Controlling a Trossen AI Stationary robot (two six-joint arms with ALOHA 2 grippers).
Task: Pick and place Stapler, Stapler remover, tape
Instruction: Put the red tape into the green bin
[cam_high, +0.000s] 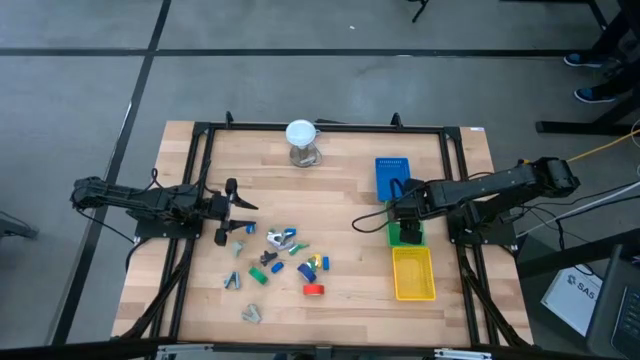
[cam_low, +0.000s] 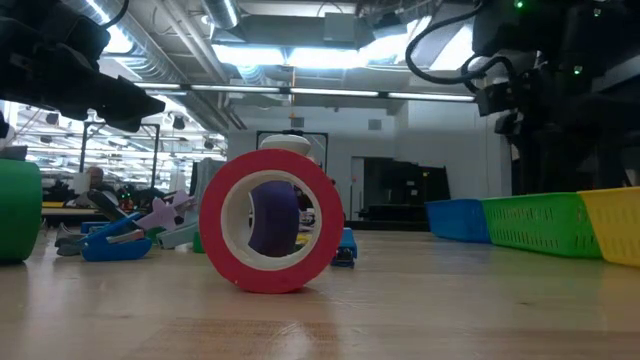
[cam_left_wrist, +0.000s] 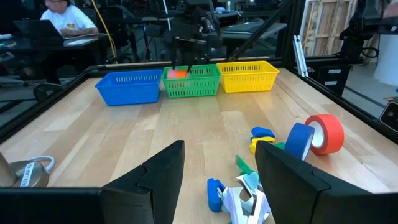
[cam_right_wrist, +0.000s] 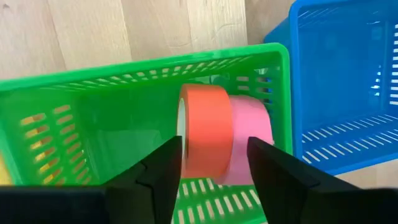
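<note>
Orange tape roll (cam_right_wrist: 206, 129) on edge in green basket (cam_right_wrist: 74, 118), touching pink roll (cam_right_wrist: 252, 138). R gripper (cam_right_wrist: 214, 162) just above, fingers parted, nothing held: drop step prob done. Next: lift clear, fetch red roll (cam_left_wrist: 326, 133) from pile. L gripper (cam_left_wrist: 217, 168) part open, empty, over pile.

Orange tape (cam_right_wrist: 208, 130), green basket (cam_right_wrist: 93, 99)

Bright ceiling strip lights (cam_low: 300, 50) glare in the low view; the near red tape (cam_low: 271, 221) looks slightly soft.
</note>
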